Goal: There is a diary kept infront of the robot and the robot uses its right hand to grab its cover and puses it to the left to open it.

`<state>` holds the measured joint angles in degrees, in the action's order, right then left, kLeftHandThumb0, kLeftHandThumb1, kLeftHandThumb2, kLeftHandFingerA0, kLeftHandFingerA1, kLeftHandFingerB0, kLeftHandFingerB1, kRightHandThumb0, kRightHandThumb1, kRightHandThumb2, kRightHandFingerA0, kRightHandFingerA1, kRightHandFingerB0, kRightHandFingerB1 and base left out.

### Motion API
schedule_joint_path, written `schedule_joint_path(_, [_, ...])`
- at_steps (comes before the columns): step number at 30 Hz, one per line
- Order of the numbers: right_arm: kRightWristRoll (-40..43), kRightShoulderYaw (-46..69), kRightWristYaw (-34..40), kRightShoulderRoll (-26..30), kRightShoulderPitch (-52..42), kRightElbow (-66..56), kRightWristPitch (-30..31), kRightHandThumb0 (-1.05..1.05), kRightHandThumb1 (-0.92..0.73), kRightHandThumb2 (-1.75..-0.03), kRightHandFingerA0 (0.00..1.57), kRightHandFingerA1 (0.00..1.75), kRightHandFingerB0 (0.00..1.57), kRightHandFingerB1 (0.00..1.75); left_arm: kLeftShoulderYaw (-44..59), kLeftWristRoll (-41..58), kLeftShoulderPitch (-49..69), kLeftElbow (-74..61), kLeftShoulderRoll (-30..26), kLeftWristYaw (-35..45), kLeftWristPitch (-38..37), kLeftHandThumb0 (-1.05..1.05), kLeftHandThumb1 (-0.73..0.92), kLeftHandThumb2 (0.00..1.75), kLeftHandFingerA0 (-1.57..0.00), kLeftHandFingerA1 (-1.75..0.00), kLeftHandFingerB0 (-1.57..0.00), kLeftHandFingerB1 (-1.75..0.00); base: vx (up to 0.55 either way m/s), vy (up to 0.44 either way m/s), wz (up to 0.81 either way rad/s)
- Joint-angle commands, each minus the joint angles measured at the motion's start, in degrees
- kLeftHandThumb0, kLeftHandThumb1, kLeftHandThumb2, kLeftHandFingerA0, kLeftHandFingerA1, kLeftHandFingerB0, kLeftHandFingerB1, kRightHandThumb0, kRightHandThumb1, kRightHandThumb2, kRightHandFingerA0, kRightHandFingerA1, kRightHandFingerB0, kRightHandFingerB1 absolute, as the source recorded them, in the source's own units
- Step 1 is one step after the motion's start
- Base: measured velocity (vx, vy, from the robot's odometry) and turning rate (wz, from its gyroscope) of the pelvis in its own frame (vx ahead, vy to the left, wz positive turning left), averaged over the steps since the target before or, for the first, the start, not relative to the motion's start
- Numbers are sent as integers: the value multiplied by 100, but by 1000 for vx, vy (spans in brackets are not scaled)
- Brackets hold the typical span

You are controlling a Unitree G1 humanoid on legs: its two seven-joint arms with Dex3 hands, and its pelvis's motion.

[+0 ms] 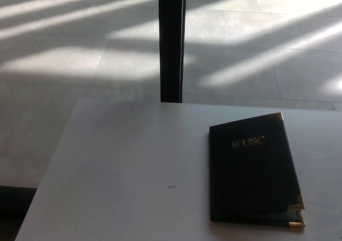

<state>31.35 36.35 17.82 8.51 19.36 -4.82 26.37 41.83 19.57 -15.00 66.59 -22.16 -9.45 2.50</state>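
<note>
The diary (252,171) lies closed and flat on the white bench (123,166), to the right of the dark post (171,43) that rises behind the bench's far edge; gold "USC" lettering and gold corners show on its dark cover; neither robot hand appears, so their state cannot be told.

We see the tabletop (123,161) only in part: the bottom edge of the picture cuts off its near side and the right edge cuts off its far right. The dark upright post (171,43) behind it runs out of the top edge, so we cannot see where it ends. On the diary (251,169), the small gold emblem left of the lettering is too small for us to read. A tiny dark mark (171,186) on the tabletop is too small to identify.
</note>
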Motion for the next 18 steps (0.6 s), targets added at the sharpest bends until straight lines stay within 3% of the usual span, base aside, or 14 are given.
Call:
schedule_joint_path(1, [-71, -235, -70, -133, -236, 113, 12, -60, -92, -78, 31, 51, 20, 39, 20, 181, 52, 42, -136, -17, 12, -92, 92, 165, -56, -127, -9, -95, 0, 0, 0])
schedule_joint_path(5, [-51, -325, -114, -245, -338, 177, -73, -59, -92, -78, 30, 52, 20, 40, -67, 129, 68, 58, -145, -69, -24, -89, 92, 165, -53, -123, -13, -96, 0, 0, 0])
schedule_joint_path(6, [-106, -424, -122, -356, -413, 227, -112, -62, -92, -77, 33, 52, 23, 39, -27, 201, 60, 77, -146, 13, -20, -89, 91, 163, -37, -113, -1, -88, 0, 0, 0])
schedule_joint_path(7, [-144, -477, -83, -400, -421, 259, -111, -62, -92, -76, 34, 54, 24, 42, -50, 186, 64, 75, -156, -8, -43, -90, 92, 165, -55, -125, -12, -96, 0, 0, 0])
schedule_joint_path(8, [-171, -540, -79, -445, -444, 283, -113, -64, -92, -75, 35, 54, 25, 42, -67, 182, 67, 72, -165, -17, -44, -93, 92, 166, -56, -127, -13, -98, 0, 0, 0])
schedule_joint_path(13, [-215, -765, -76, -629, -510, 294, -108, -66, -92, -74, 34, 52, 24, 41, -107, 212, 62, 19, -170, -74, -22, -91, 92, 165, -51, -123, -9, -94, 0, 0, 0])
schedule_joint_path(14, [-249, -868, -35, -741, -531, 268, -85, -68, -91, -71, 42, 57, 27, 41, -94, 234, 52, 26, -174, -92, -14, -93, 92, 165, -56, -126, -11, -96, 0, 0, 0])
schedule_joint_path(15, [-317, -954, -36, -769, -556, 260, -90, -68, -92, -72, 43, 58, 27, 42, -91, 249, 56, 15, -173, -72, -7, -91, 91, 164, -44, -118, -4, -91, 0, 0, 0])
schedule_joint_path(18, [-297, -1048, -85, -884, -598, 285, -136, -67, -92, -72, 39, 58, 25, 42, -122, 238, 58, 9, -183, -79, -4, -93, 92, 165, -48, -122, -5, -93, 0, 0, 0])
